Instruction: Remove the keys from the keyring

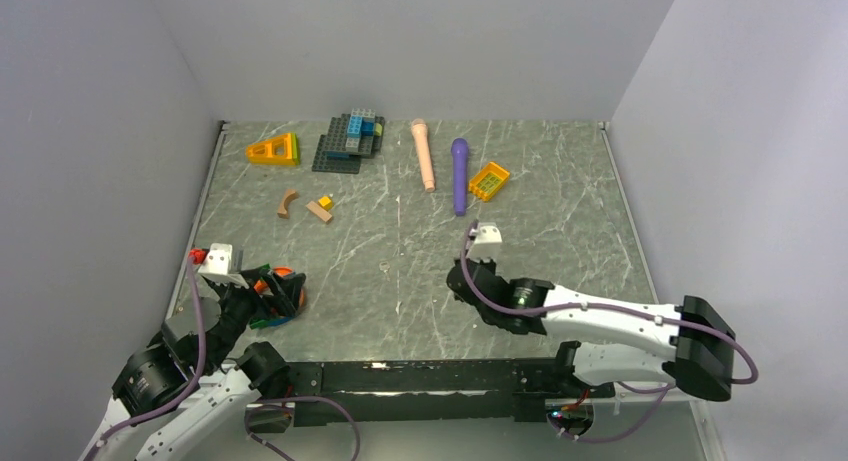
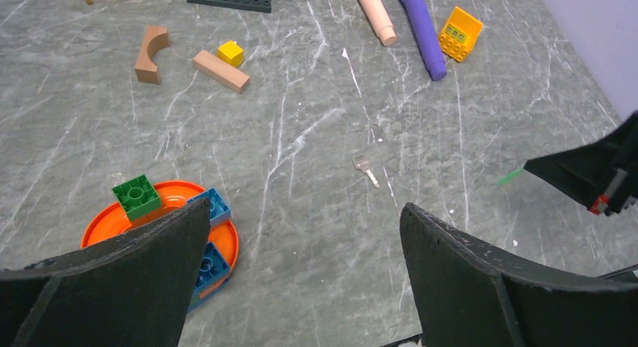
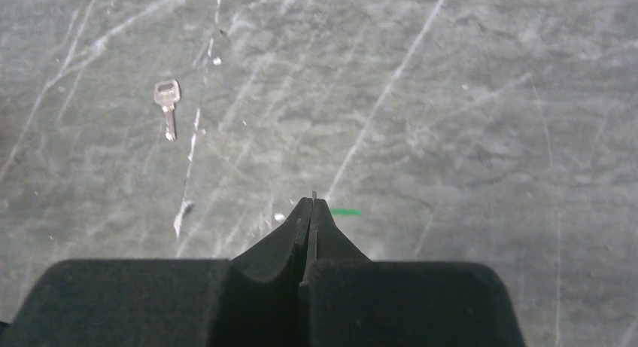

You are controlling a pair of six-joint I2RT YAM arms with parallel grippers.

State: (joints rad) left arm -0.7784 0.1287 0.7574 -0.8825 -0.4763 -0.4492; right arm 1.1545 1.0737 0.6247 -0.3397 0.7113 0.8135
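Only the right wrist camera gave a close look at the single small silver key (image 3: pixel 168 110): it lay flat on the grey marbled table (image 1: pixel 560 211), head away from the camera, off to the left of the right gripper (image 3: pixel 312 205) and well apart from it. That gripper was pressed fully together. A thin sliver poked out at its tip, too small to identify, and a tiny green speck (image 3: pixel 344 211) sat just beside it.

From the left wrist the same key showed in the open between the two arms. The left gripper (image 2: pixel 305 211) was spread as wide as it goes with nothing between its black fingers (image 2: pixel 128 279). This view also caught what the overhead blurred: an orange round plate (image 2: pixel 105 219) carrying one green brick (image 2: pixel 137 195) and two blue bricks (image 2: pixel 214 208).

The overhead took in the far row: one yellow wedge toy (image 1: pixel 273 150), one dark grey baseplate stacked with bricks (image 1: pixel 348 141), one peach cylinder (image 1: pixel 424 153), one purple cylinder (image 1: pixel 459 174) and one yellow studded brick (image 1: pixel 489 180). Nearer lay two wooden blocks (image 1: pixel 288 202), one curved and one straight, and one small yellow cube (image 1: pixel 325 201).
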